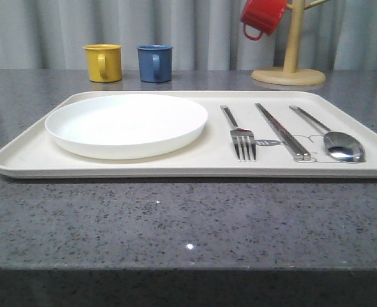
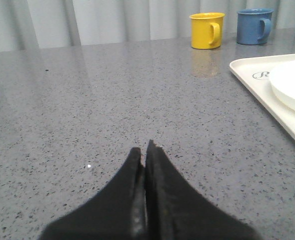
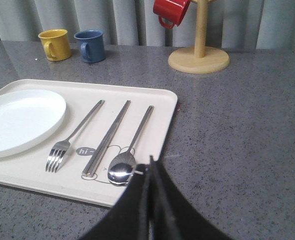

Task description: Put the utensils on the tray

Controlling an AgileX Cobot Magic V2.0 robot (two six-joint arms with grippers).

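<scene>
The cream tray (image 1: 35, 153) lies across the grey table. On it a round white plate (image 1: 126, 124) sits at the left, with a steel fork (image 1: 239, 134), flat steel chopsticks (image 1: 282, 130) and a steel spoon (image 1: 334, 137) side by side at the right. From the right wrist camera the tray (image 3: 152, 95), plate (image 3: 17, 120), fork (image 3: 70, 137), chopsticks (image 3: 107, 137) and spoon (image 3: 130, 150) lie just ahead of my right gripper (image 3: 150, 161), shut and empty near the tray's corner. My left gripper (image 2: 144, 148) is shut and empty over bare table, left of the tray (image 2: 267, 95).
A yellow mug (image 1: 103, 62) and a blue mug (image 1: 154, 62) stand behind the tray. A wooden mug tree (image 1: 289, 67) with a red mug (image 1: 261, 16) hanging on it stands at the back right. Grey curtains close off the back.
</scene>
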